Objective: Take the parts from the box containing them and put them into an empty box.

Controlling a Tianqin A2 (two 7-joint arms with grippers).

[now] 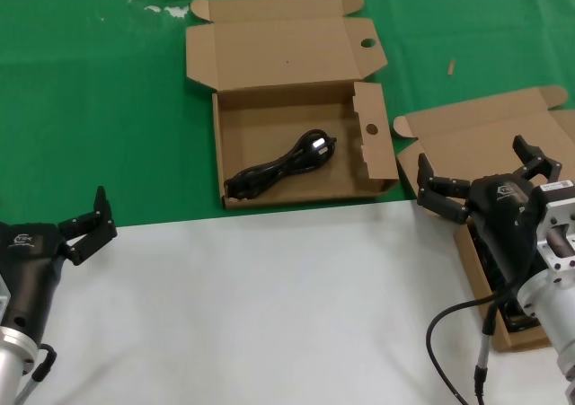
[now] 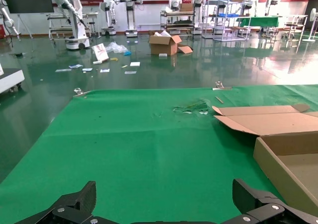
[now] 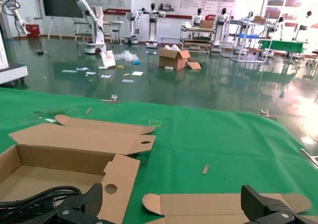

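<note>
The wide cardboard box with round holes (image 1: 377, 158) lies open at the table's middle back. One looped black power cord (image 1: 280, 165) lies in it. The second cardboard box (image 1: 476, 131), without holes, is open at the right. Dark cords (image 1: 514, 319) show in it, mostly hidden by my right arm. My right gripper (image 1: 481, 176) is open and empty above this box. In the right wrist view my gripper (image 3: 174, 206) is over the box's lid flap (image 3: 223, 204), with the holed box (image 3: 119, 174) and its cord (image 3: 39, 196) beside it. My left gripper (image 1: 85, 221) is open and empty at the near left.
Green cloth (image 1: 90, 109) covers the far half of the table and white cloth (image 1: 269, 306) the near half. The left wrist view shows my left gripper (image 2: 166, 204) over the green cloth, with the holed box's wall (image 2: 288, 169) off to one side. A black robot cable (image 1: 449, 320) hangs by my right arm.
</note>
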